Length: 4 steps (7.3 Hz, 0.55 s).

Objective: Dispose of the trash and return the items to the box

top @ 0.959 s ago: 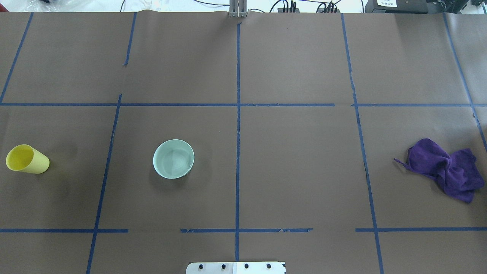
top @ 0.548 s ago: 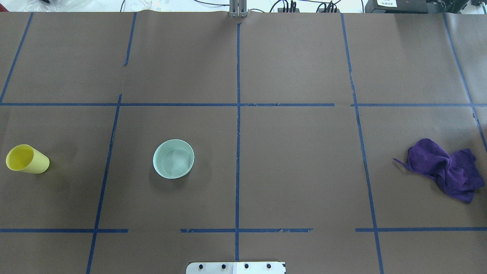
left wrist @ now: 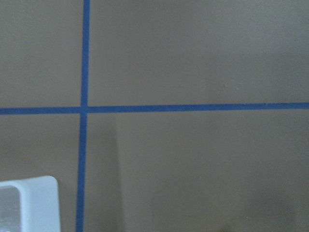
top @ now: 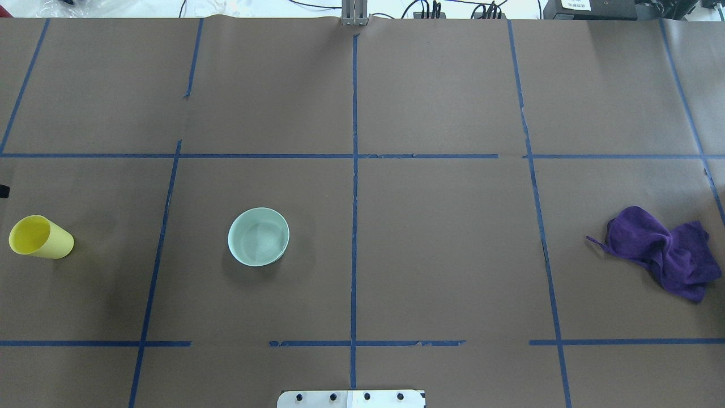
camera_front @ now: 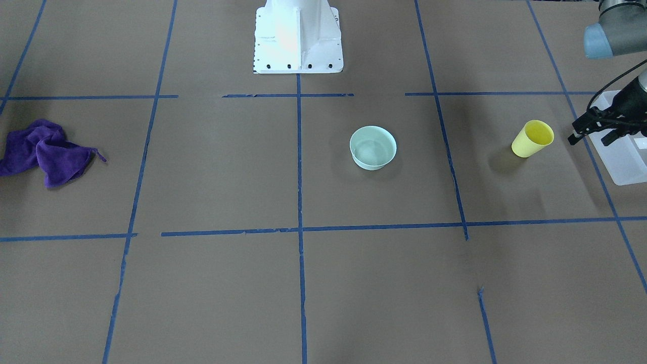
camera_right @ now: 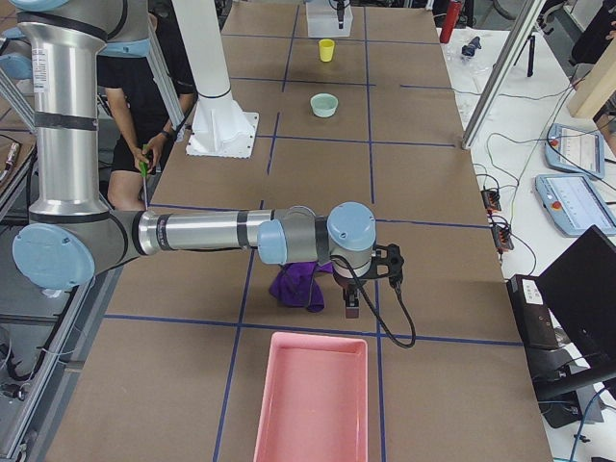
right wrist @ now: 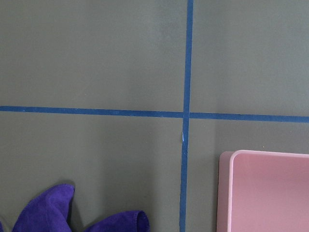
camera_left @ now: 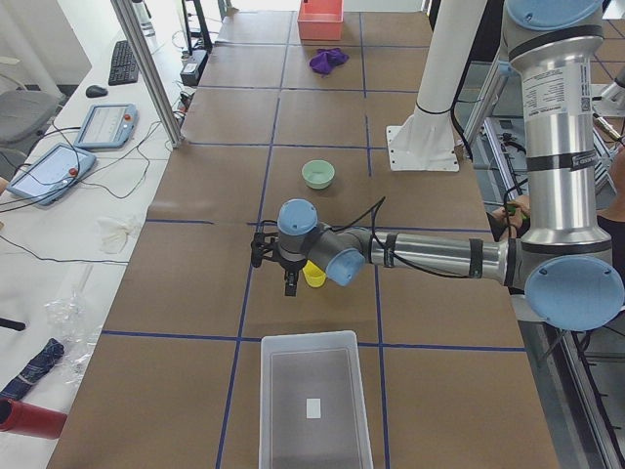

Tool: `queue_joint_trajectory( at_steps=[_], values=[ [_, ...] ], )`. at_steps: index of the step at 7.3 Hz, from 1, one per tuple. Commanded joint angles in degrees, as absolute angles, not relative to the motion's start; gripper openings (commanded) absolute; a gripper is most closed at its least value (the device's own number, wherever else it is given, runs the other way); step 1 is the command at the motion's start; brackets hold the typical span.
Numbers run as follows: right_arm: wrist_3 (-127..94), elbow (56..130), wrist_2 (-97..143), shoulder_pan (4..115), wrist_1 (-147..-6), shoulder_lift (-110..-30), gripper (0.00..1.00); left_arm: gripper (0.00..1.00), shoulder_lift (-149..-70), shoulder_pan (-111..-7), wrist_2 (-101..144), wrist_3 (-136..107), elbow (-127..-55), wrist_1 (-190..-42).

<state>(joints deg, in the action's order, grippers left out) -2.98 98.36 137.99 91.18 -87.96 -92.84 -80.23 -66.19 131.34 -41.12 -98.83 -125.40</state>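
Table (top: pixel 453 255): brown paper crossed by blue tape lines (top: pixel 354 170) covers it; from your side, the white robot base (camera_front: pixel 297 35) stands at the far edge.
Left claw (camera_front: pixel 591 140): you see it hanging above the table at the robot's left end, between the yellow cup (camera_front: pixel 532 138) and the box (camera_front: pixel 624 162). Its two black fingers stand apart with nothing between them, and it touches nothing. Its wrist camera looks down on bare paper, a tape crossing and one corner of the box.
Right claw (camera_right: pixel 373 284): it hangs over the other end of the table, near the purple cloth (camera_front: pixel 45 151) and the pink bin (camera_right: pixel 313 399). Only the side camera catches it, and its fingers are parted wide.
Yellow cup: it stands upright, mouth up, on the table just beside the left claw and outside the box. In the left side view the arm's wrist joint covers part of it.
Bowl (camera_front: pixel 373 147): pale mint green, it sits upright on the table nearer the middle, well apart from the cup and the box.
Box: translucent white with low walls, it lies at the table's left end, near the cup.
Purple cloth: it lies crumpled at the right end, near the pink bin but apart from it.
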Motion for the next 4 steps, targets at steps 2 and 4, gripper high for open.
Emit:
queue_joint_trajectory(
  at_steps=[2,4],
  values=[
    [-2.99,98.53,138.43,91.23,-87.98,-93.08,1.00,0.95,-76.03,-60.74,129.81,-46.14,-98.79,-132.10],
    [-2.99,98.53,140.00,91.23,-87.98,-93.51,1.00,0.93,-75.76,-58.37,129.73,-46.49,-98.53,-132.10]
  ],
)
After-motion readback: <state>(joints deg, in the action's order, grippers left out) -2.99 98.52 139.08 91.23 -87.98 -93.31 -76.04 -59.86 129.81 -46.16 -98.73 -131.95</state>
